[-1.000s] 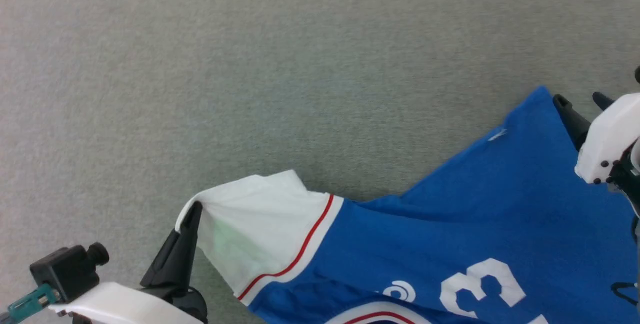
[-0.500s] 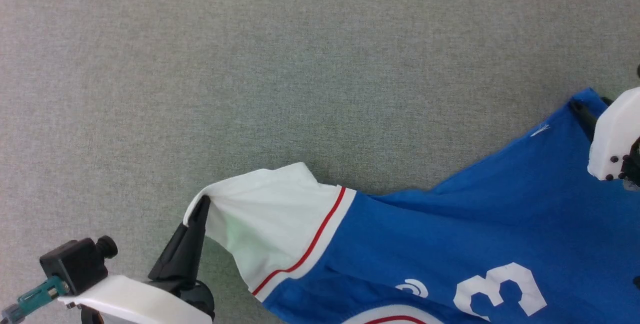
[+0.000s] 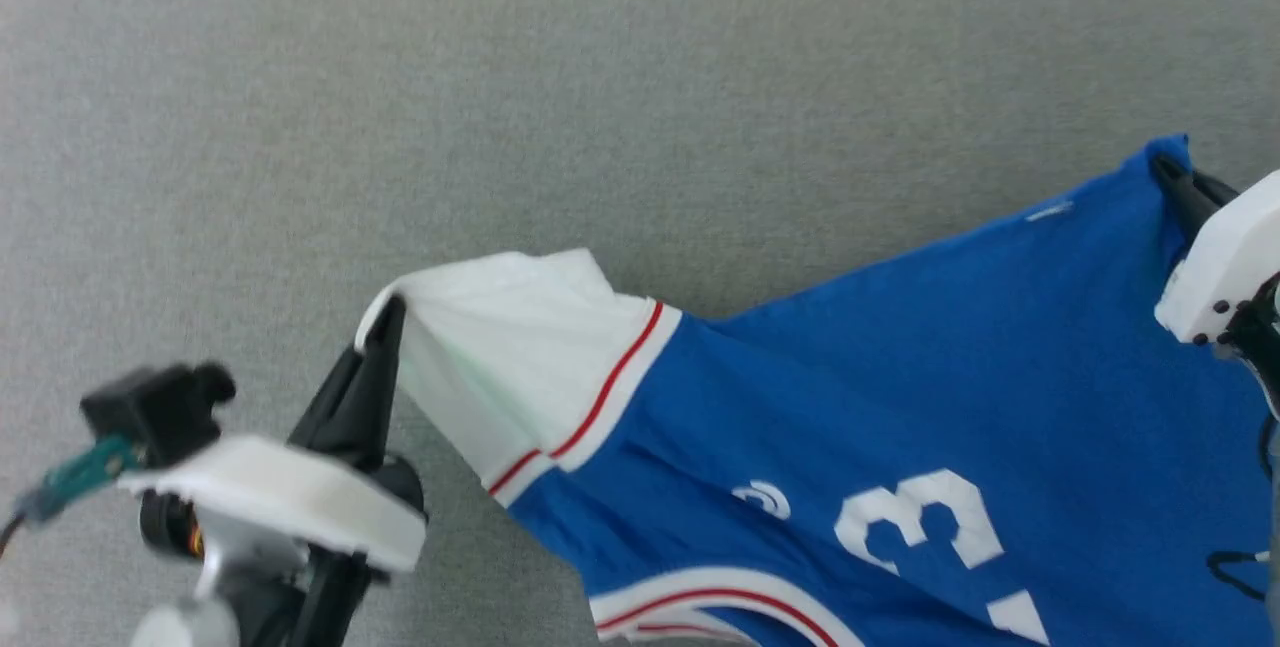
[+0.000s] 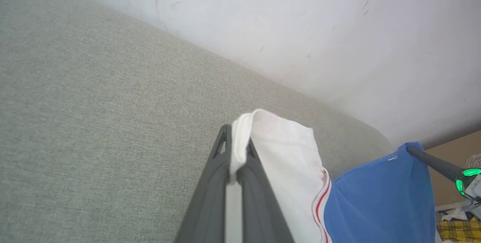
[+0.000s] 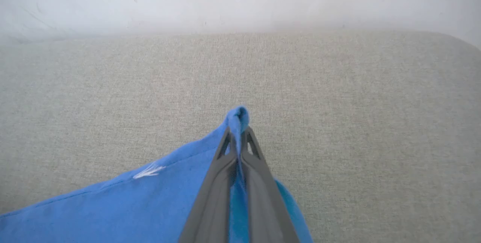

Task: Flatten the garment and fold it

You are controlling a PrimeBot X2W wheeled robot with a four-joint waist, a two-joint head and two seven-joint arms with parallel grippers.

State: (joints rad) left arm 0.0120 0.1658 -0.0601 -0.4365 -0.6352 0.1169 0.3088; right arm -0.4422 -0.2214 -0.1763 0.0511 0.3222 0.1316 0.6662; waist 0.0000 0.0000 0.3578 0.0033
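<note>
Garment point(image 3: 900, 407) corner newly clamped, sofa point(image 3: 640, 127), perhaps, beneath

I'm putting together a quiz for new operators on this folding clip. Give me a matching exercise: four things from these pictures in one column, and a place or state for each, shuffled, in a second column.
Column one
1. left gripper
2. right gripper
3. grey woven fabric surface
4. white number "3"

Column two
A. shut on a blue corner of the royal-blue jersey T-shirt
B. lies under the shirt
C. shut on the edge of the white short sleeve
D. printed on the shirt's blue body

Pairs: 1-C, 2-A, 3-B, 4-D
</note>
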